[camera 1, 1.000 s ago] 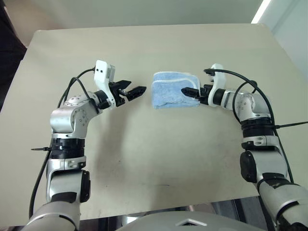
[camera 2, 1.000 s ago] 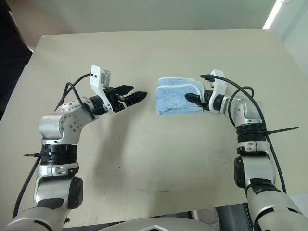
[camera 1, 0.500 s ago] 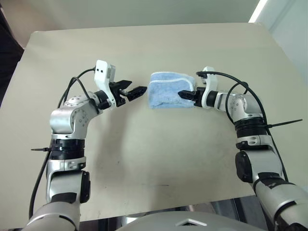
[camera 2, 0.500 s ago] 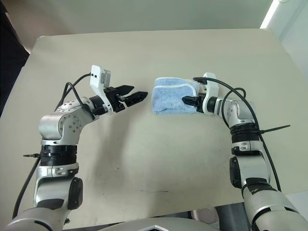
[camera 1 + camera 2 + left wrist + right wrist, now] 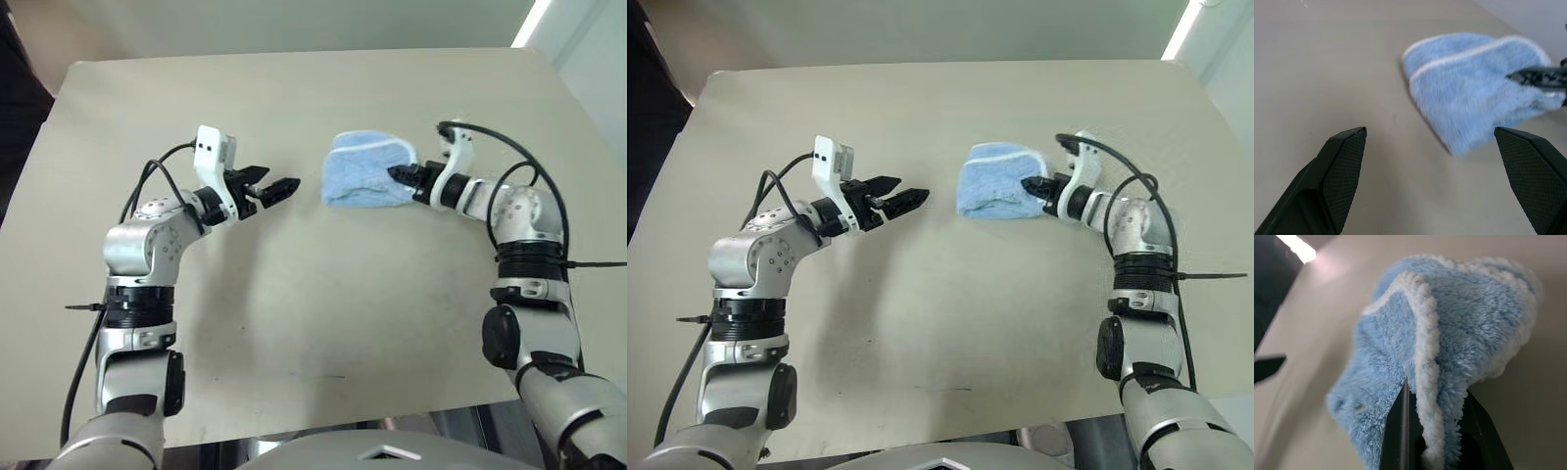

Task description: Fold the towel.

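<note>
My right claw [image 5: 402, 175] is clamped on the towel [image 5: 364, 178], pinching its right-hand edge where the whitish edging [image 5: 1425, 362] runs down between my two black fingers [image 5: 1398, 431]. In my right wrist view the light-blue terry bunches up over the fingers, with the white border curving across it and folding in at the grip. The towel is doubled over into a rounded bundle, two layers showing, each trimmed with the pale border. It sits on the beige tabletop [image 5: 313, 313] a little past centre, toward one o'clock from the middle of the surface. The gripped end looks raised where my fingers hold it, while the far, rounded end sags toward the tabletop; whether that end touches the surface I cannot tell.

My left claw [image 5: 272, 188] stands wide apart and holds nothing. It hovers above the tabletop at about nine o'clock from the towel, near it but clear of it, fingers pointing toward the bundle. In my left wrist view the two black fingers [image 5: 1342, 171] frame the towel from either side, bare tabletop lying between them and the cloth, and the tip of my right claw reaches in at the towel's far side.

At the far edge of the tabletop, around one o'clock, a bright strip of light [image 5: 531, 22] runs along the floor beyond it.
</note>
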You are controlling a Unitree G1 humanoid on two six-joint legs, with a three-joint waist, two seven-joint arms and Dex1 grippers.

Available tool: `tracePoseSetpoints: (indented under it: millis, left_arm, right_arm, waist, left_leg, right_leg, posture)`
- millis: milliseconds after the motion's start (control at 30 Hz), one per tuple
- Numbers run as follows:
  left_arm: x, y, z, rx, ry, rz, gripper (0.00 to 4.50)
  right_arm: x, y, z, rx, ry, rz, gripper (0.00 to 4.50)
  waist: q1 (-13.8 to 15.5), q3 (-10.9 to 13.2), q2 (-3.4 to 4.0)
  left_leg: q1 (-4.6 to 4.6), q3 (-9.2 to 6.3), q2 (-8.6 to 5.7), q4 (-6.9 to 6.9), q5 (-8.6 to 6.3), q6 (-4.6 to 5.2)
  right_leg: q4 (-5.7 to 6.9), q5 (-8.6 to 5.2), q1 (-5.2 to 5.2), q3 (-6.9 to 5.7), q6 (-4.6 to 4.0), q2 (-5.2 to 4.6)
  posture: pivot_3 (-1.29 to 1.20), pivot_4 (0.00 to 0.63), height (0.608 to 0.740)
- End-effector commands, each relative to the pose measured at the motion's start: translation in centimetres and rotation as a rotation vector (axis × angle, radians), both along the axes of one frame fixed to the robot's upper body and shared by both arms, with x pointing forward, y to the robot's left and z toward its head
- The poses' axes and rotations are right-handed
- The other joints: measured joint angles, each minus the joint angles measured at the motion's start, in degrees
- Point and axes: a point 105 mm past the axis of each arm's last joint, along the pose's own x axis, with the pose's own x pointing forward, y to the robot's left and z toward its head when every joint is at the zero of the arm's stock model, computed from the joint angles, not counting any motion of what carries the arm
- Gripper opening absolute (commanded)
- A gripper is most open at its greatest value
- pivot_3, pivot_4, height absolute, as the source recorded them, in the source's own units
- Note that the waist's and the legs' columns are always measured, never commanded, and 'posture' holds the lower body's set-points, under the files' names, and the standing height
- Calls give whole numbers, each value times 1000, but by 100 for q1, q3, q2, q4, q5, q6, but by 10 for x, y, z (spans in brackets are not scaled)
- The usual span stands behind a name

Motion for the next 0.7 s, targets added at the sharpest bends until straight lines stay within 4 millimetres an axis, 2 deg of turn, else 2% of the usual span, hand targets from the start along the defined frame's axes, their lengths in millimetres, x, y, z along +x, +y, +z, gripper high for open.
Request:
tracePoseSetpoints:
  millis: [33,67,200,300,367,467,700]
  left_arm:
    - [-4,-5,13,-7,-52,-23,4500]
    - [-4,-5,13,-8,-52,-23,4500]
    - [-4,-9,9,-14,-39,-33,4500]
    - [-3,-14,8,-16,-36,-51,4500]
    - [-1,-17,8,-19,-33,-60,4500]
    - [0,-23,8,-18,-33,-77,4500]
    - [0,-28,9,-20,-37,-92,4500]
  right_arm:
    - [3,-58,52,54,-115,-216,17]
    - [2,-67,56,60,-117,-253,17]
    - [-15,-162,65,93,-88,-611,17]
    - [-31,-209,65,131,-66,-799,17]
    - [-43,-241,54,190,0,-967,17]
    - [-51,-257,34,232,91,-1065,17]
    - [-57,-259,4,197,212,-1119,17]
  waist:
    - [27,1,1]
    - [41,1,1]
    - [79,1,1]
    - [85,1,1]
    - [83,1,1]
    - [52,1,2]
    - [-26,1,6]
  left_leg:
    - [-1,0,-1,0,0,0]
    - [-2,0,-1,0,0,0]
    - [-2,-1,-1,-1,0,1]
    - [-2,1,-1,-4,0,1]
    - [2,5,0,-6,-1,1]
    - [11,8,3,-7,-4,7]
    - [28,23,9,-10,-15,27]
  right_leg:
    - [0,0,-1,0,0,-1]
    - [-1,0,-1,0,0,-1]
    - [-1,0,-1,0,0,-2]
    - [-1,0,-2,4,1,-2]
    - [2,0,-2,8,1,-2]
    - [9,1,-1,21,3,-2]
    - [17,2,-4,60,15,0]
  posture:
    - [0,150,740]
    - [0,150,740]
    - [0,150,740]
    - [0,150,740]
    - [0,150,740]
    - [0,150,740]
    - [0,150,740]
